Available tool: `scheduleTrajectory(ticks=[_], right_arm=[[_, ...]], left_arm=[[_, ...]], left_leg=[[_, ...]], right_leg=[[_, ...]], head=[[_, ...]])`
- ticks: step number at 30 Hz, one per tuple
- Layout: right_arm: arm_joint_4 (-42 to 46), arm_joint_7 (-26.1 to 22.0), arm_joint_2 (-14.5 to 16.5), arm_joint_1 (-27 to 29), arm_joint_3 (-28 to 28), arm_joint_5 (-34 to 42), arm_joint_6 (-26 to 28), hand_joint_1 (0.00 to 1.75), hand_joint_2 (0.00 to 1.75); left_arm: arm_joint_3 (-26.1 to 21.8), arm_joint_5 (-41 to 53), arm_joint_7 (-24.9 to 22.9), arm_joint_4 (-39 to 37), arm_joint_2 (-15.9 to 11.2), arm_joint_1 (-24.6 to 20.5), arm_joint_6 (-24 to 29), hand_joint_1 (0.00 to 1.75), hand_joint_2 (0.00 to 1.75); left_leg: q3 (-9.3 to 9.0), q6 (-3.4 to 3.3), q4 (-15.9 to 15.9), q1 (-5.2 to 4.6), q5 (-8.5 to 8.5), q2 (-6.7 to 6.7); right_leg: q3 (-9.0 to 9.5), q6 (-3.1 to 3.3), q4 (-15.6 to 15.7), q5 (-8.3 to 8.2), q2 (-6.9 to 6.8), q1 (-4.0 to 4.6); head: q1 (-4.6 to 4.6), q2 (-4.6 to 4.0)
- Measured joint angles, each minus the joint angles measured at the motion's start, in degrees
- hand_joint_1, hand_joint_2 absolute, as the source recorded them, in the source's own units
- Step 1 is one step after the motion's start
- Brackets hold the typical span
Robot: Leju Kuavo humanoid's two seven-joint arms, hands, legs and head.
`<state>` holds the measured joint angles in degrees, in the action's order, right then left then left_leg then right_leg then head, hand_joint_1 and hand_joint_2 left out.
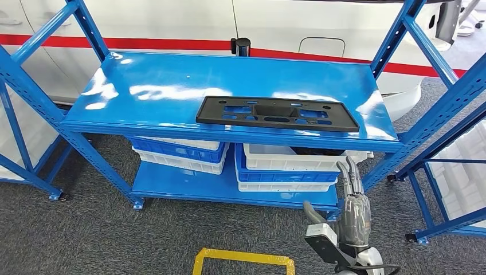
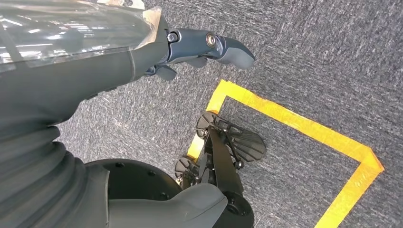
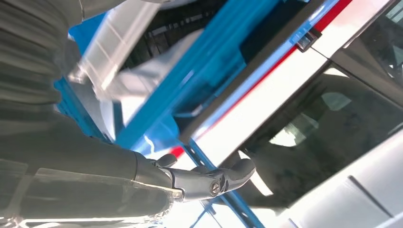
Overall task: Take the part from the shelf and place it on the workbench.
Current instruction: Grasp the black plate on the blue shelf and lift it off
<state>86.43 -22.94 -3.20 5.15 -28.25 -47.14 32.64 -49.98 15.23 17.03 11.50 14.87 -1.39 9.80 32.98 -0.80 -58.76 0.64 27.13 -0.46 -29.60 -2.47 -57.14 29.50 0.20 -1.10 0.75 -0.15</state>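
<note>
The flat black plastic part with cut-outs (image 1: 277,113) lies near the front edge of the glossy blue metal shelf (image 1: 172,80). The right hand (image 1: 351,200) rises below it, fingers apart and empty; it should approach the part's near long edge level. The left hand (image 2: 204,47) hangs empty over the floor.

The head view looks forward and down on the glossy blue metal shelf (image 1: 229,86). The left wrist view faces grey carpet floor (image 2: 309,57) closely. The right wrist view, up close, shares that shelf's frame (image 3: 223,61).
</note>
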Motion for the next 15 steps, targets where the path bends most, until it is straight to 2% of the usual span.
scheduleTrajectory(ticks=[8, 15], right_arm=[[-1.77, 6.25, 0.95, -7.16, -1.16, -14.97, 1.52, 0.0, 1.75], [-7.17, 12.36, 1.94, -14.45, -1.37, -26.03, 2.3, 0.0, 1.75]], left_arm=[[0.57, 1.92, 0.09, -0.05, 0.19, -0.44, -1.09, 0.0, 1.75], [2.2, 3.9, 0.11, -0.2, 0.14, -0.76, -2.73, 0.0, 1.75]], left_leg=[[-0.03, -0.02, -0.01, 0.0, -0.03, -0.01], [-0.03, -0.04, -0.01, 0.0, -0.05, -0.01]], right_leg=[[0.42, -0.01, -0.01, -0.03, -0.01, 0.01], [0.46, -0.02, -0.02, -0.03, -0.01, 0.03]], head=[[-0.01, 0.0], [0.01, 0.0]])
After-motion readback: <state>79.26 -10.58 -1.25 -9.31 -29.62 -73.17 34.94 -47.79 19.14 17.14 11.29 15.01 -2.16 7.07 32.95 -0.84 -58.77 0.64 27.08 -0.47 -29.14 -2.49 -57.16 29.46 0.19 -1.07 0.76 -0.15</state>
